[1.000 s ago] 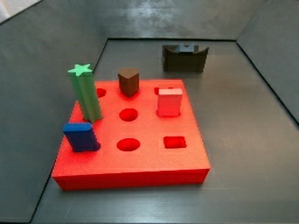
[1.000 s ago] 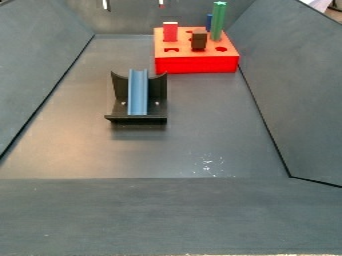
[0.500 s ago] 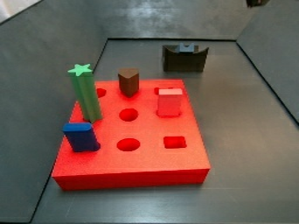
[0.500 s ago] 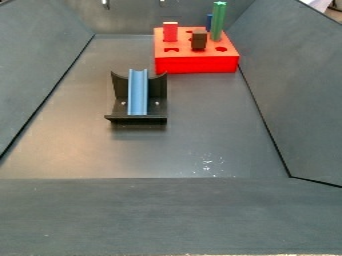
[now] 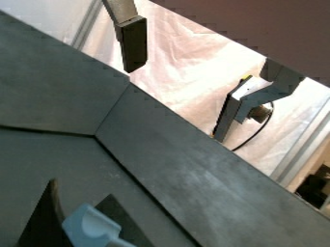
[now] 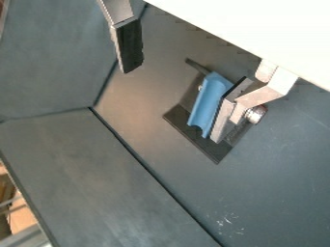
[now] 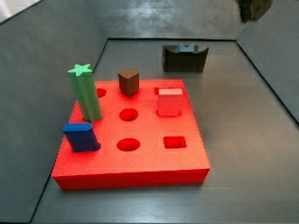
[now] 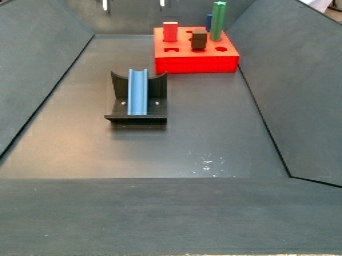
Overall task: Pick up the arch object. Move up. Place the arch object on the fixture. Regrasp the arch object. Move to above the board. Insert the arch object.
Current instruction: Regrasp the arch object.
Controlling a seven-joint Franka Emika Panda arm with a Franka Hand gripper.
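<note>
Right now we see the big red board [image 7: 131, 149] on the dark floor, with the fixture [image 8: 135, 98] well apart from it. On the board stand a tall green star peg [image 7: 84, 92], a brown peg [image 7: 128, 81], a pale red block [image 7: 170, 101] and a bright blue block [image 7: 79, 136]. The arch object [image 8: 136, 91] lies along the notch of the fixture, touching it. Our tool [image 6: 187, 63] hangs high above the fixture, well apart from it. Its two fingers [image 6: 126, 41] stand wide apart with nothing between them. In a side view only a dark bit of the tool [image 7: 253, 9] shows, up above the fixture.
</note>
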